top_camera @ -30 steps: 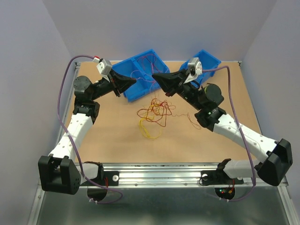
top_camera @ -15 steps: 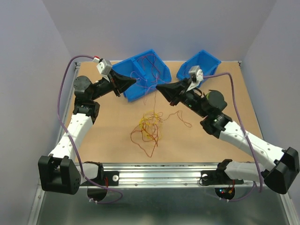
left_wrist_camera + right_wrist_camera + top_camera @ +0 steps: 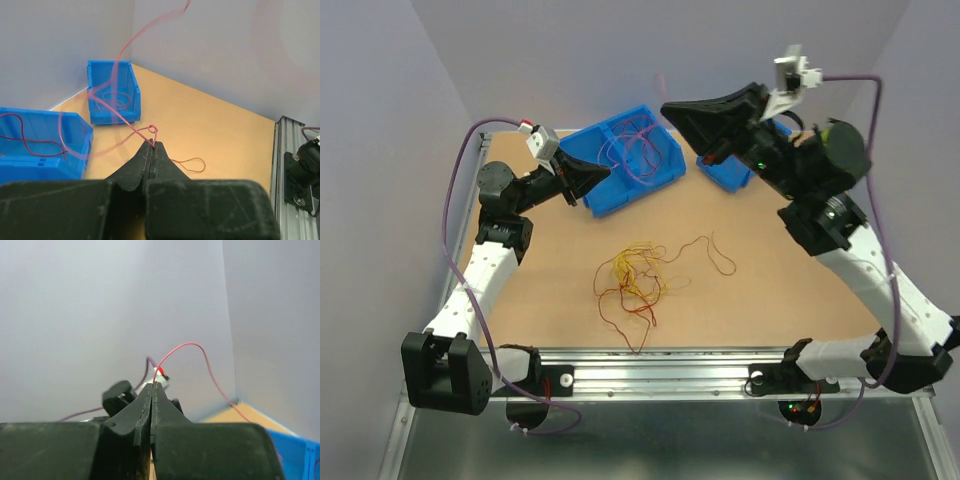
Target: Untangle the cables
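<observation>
top: high, rear, looking down on table [image 3: 760, 290] | wrists: close, forward-facing | top+left share blue bins [image 3: 610, 195]

Worktop [image 3: 770, 290]: tan board, flat. Large blue bin [image 3: 630, 186]: far side, left of centre, set askew. Small blue bin [image 3: 726, 176]: far side, right of the large one, apart from it, partly hidden. Metal rail [image 3: 670, 362]: runs along near edge of worktop. Pale lilac-grey walls [image 3: 570, 60]: close in left, far and right sides.
</observation>
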Controlling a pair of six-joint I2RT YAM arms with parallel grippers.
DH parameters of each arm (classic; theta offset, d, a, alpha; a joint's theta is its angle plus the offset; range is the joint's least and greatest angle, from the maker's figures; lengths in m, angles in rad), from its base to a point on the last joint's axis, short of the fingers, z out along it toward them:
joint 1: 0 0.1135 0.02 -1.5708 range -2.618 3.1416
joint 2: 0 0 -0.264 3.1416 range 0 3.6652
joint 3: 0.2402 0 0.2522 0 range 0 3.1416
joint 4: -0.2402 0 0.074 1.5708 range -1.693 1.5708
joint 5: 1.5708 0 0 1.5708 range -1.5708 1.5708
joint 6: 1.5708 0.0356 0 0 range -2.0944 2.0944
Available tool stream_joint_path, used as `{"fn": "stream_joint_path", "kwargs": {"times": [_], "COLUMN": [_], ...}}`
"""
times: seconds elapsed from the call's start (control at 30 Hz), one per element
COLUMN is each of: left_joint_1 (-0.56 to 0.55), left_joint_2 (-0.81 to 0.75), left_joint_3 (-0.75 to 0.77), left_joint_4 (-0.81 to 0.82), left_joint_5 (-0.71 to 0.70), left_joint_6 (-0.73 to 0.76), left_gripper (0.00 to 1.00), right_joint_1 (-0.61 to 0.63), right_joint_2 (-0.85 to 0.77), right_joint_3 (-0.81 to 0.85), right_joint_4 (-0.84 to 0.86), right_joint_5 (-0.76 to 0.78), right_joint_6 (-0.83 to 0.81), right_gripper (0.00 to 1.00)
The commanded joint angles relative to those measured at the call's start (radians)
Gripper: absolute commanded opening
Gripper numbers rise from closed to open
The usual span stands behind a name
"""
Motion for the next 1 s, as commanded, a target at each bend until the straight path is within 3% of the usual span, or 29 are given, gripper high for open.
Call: {"fn": "stream_joint_path", "kwargs": {"times": [0.0,0.1,0.3,0.47,0.63,0.77,0.97], "left_joint_1": [-0.008,-0.008,-0.008,-0.008,-0.011,-0.028,-0.078], "left_joint_2": [-0.025,-0.015,-0.009,0.0,0.02,0.049,0.104], "left_joint_3": [0.016,0.019,0.02,0.022,0.024,0.024,0.048], "left_joint_4": [0.036,0.036,0.035,0.036,0.036,0.016,-0.068], "left_joint_5": [-0.005,-0.003,0.007,0.016,0.015,-0.023,-0.12], "left_joint_6": [0.014,0.014,0.012,0.015,0.021,0.047,0.121], "left_gripper": [0.0,0.0,0.0,0.0,0.0,0.0,0.0], "right_joint_1": [0.005,0.006,0.006,0.005,0.005,0.005,0.005], "right_joint_2": [-0.062,-0.056,-0.047,-0.07,-0.024,0.013,0.06], "right_joint_3": [-0.11,-0.164,-0.306,-0.508,-0.563,-0.659,-0.69], "right_joint_4": [-0.044,-0.017,0.014,0.205,0.285,0.461,0.529], "right_joint_5": [0.069,0.162,0.143,0.172,0.18,0.141,0.16], "right_joint_6": [-0.056,-0.118,-0.162,-0.202,-0.233,-0.257,-0.282], "right_gripper": [0.01,0.01,0.01,0.01,0.01,0.01,0.01]}}
